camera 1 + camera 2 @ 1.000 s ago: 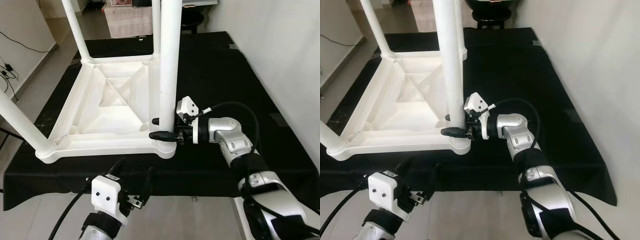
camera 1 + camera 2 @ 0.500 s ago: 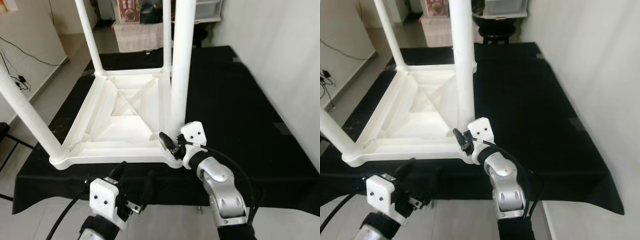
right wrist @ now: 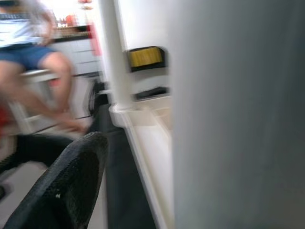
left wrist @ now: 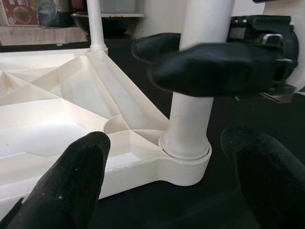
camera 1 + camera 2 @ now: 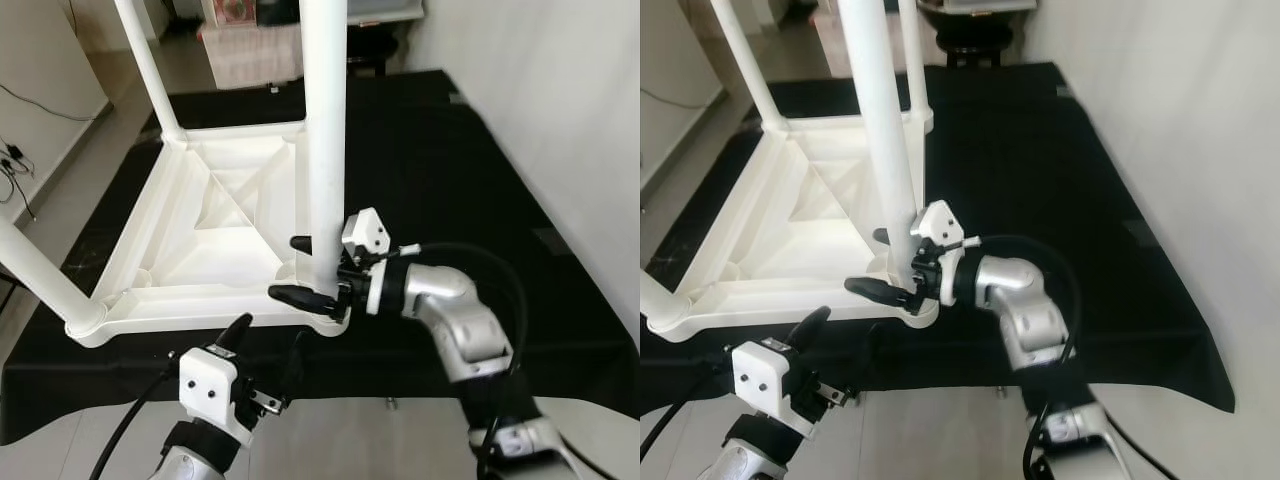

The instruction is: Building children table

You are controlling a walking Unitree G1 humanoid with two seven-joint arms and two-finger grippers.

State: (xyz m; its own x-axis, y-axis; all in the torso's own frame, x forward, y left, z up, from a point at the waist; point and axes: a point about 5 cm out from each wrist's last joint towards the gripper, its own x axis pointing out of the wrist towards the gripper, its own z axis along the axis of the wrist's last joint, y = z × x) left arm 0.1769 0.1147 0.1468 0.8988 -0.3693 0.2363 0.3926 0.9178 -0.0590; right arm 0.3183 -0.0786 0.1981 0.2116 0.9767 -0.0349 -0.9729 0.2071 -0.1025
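A white plastic children's table [image 5: 190, 297] lies upside down on a black cloth [image 5: 450, 170], legs pointing up. My right gripper [image 5: 300, 270] reaches in from the right and is open around the near right leg [image 5: 325, 150] just above its socket. One black finger sits on the far side and the other on the near side, as the left wrist view shows [image 4: 214, 67]. My left gripper [image 5: 265, 352] hovers below the table's front edge, open and holding nothing. Its fingertips [image 4: 81, 167] point at that leg's base [image 4: 186, 152].
Other legs rise at the far left [image 5: 150, 70] and near left [image 5: 35, 265] corners. A white wall [image 5: 560, 120] runs close along the right. Tiled floor [image 5: 60, 170] and cables lie to the left. A person sits on a stool [image 3: 28, 57] in the background.
The camera has swung. My right gripper, tilted at the leg's base half a second ago, now lies level with a finger on each side of the leg. The left gripper has stayed put.
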